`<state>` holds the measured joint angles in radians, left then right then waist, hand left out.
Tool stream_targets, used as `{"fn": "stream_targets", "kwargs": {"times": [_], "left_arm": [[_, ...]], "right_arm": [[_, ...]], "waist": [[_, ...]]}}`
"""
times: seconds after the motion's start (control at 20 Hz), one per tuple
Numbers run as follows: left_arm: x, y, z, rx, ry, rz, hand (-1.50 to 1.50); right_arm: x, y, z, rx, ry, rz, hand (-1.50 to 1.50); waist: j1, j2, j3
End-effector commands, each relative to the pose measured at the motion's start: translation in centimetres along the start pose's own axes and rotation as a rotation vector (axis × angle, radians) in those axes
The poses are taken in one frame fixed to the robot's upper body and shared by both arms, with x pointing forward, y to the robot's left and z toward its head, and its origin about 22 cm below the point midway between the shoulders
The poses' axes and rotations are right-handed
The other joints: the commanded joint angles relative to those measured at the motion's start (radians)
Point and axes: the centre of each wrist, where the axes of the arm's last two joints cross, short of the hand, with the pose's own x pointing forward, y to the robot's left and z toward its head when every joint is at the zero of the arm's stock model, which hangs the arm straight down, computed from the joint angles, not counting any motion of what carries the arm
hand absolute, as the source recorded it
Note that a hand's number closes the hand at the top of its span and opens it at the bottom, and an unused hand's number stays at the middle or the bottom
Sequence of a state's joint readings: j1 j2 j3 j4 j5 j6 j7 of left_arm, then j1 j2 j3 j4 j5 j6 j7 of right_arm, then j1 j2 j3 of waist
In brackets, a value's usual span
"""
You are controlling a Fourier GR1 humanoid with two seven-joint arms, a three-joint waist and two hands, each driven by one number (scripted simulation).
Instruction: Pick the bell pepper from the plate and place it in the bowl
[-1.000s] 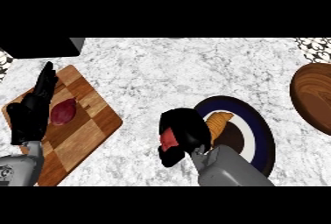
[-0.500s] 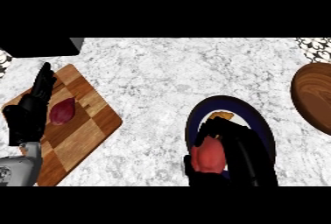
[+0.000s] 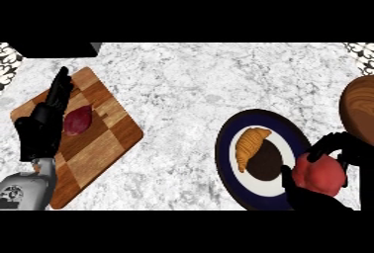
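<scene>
Carrying pepper [image 3: 319, 176], red, in curled fingers of right hand [image 3: 310, 197], held over right rim of plate [image 3: 228, 141] and just short of bowl [image 3: 360, 111] at right edge. Croissant [image 3: 251, 144] and dark round patch left on plate. Left hand [image 3: 44, 123] resting open over cutting board [image 3: 110, 143], fingers straight, beside reddish item [image 3: 77, 120]. Step judged: transport stage, pick done, placing not yet done. Next move judged to call for travel rightward and upward in view until above bowl, then release; rim of bowl to be cleared.
</scene>
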<state>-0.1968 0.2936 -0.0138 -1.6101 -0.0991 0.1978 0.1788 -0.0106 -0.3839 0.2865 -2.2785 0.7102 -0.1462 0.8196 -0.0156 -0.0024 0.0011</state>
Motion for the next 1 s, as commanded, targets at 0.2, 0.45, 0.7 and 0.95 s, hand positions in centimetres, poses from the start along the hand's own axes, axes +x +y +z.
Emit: {"fn": "stream_targets", "kwargs": {"times": [0.2, 0.45, 0.7, 0.95], "left_arm": [[0.8, -0.2, -0.6, -0.02, -0.014, -0.004, 0.0], [1.1, -0.1, -2.0, -0.014, -0.005, 0.005, 0.0], [-0.3, 1.2, -1.5, -0.013, -0.009, -0.001, 0.0], [2.0, -1.0, -1.6, -0.052, -0.034, 0.002, 0.0]], "right_arm": [[-7.4, -4.0, -6.6, -0.199, 0.072, -0.07, 1.5], [-12.6, -6.6, -9.7, -0.276, 0.046, -0.027, 1.5], [-17.7, -8.5, -11.3, -0.306, 0.049, 0.136, 1.5], [-21.9, -9.7, -14.5, -0.358, 0.106, 0.32, 1.5]], "waist": [[0.018, 0.005, 0.001], [0.015, 0.008, 0.001], [0.019, 0.007, 0.0], [0.041, 0.012, 0.002]]}}
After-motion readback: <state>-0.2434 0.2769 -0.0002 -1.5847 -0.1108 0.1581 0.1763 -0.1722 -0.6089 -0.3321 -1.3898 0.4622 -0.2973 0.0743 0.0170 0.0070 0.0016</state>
